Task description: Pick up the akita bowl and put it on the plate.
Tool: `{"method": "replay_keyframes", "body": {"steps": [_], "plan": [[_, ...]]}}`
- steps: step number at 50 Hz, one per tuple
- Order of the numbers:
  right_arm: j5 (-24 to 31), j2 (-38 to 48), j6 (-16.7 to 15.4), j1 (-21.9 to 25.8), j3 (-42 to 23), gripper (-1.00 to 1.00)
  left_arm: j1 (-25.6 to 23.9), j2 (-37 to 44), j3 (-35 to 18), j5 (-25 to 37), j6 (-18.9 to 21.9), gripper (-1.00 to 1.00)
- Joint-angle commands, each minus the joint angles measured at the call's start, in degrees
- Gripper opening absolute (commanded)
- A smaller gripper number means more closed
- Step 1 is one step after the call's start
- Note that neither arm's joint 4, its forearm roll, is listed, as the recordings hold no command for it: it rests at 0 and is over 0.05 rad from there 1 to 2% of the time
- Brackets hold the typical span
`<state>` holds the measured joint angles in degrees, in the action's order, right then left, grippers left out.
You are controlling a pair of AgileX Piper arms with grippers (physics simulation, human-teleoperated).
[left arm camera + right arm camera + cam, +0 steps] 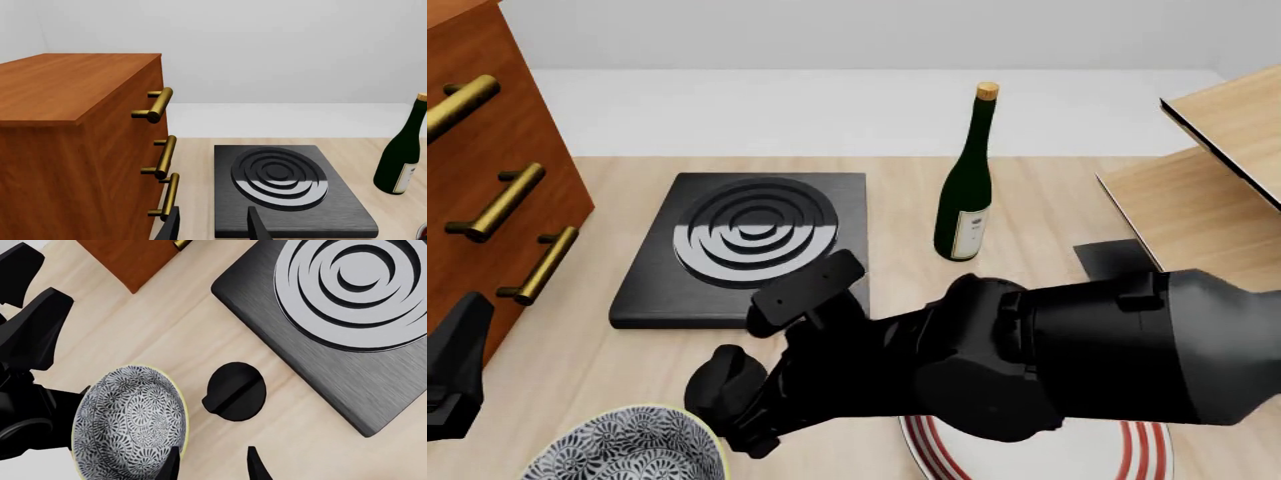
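The akita bowl (pixel 627 446) stands upright on the table at the front left, navy-and-white patterned with a pale yellow rim; the right wrist view looks down into the bowl (pixel 130 422). My right gripper (pixel 213 467) is open, one finger at the bowl's rim and the other over bare table. In the front view the right gripper (pixel 737 425) hangs just right of the bowl, its fingertips hidden by the arm. The plate (pixel 1044 458), white with red rings, lies at the front centre, mostly under the right arm. My left gripper (pixel 213 227) is open and empty, near the cabinet.
A black square stove (pixel 747 245) with rings lies mid-table. A wooden cabinet (pixel 487 170) with brass handles stands at the left. A green wine bottle (pixel 966 180) is right of the stove. A wooden rack (pixel 1214 170) fills the right edge.
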<state>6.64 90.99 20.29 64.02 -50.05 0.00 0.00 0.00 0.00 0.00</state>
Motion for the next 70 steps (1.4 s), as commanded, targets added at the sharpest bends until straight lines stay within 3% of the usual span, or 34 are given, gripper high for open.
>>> {"method": "replay_keyframes", "body": {"steps": [1, 35, 56, 57, 70], "plan": [[-2.87, 3.47, 0.92, 0.92, -0.43, 1.0, 0.0, 0.0, 0.0, 0.0, 0.0, 1.0], [-11.02, 15.1, 3.47, 6.22, -1.96, 1.0, 0.0, 0.0, 0.0, 0.0, 0.0, 1.0], [-11.78, 17.06, 3.89, 6.96, -2.79, 1.0, 0.0, 0.0, 0.0, 0.0, 0.0, 1.0], [-10.76, 14.7, 3.08, 5.79, -2.54, -1.0, 0.0, 0.0, 0.0, 0.0, 0.0, 1.0], [-7.79, 8.07, 1.71, 4.35, -1.26, -1.0, 0.0, 0.0, 0.0, 0.0, 0.0, 1.0]]}}
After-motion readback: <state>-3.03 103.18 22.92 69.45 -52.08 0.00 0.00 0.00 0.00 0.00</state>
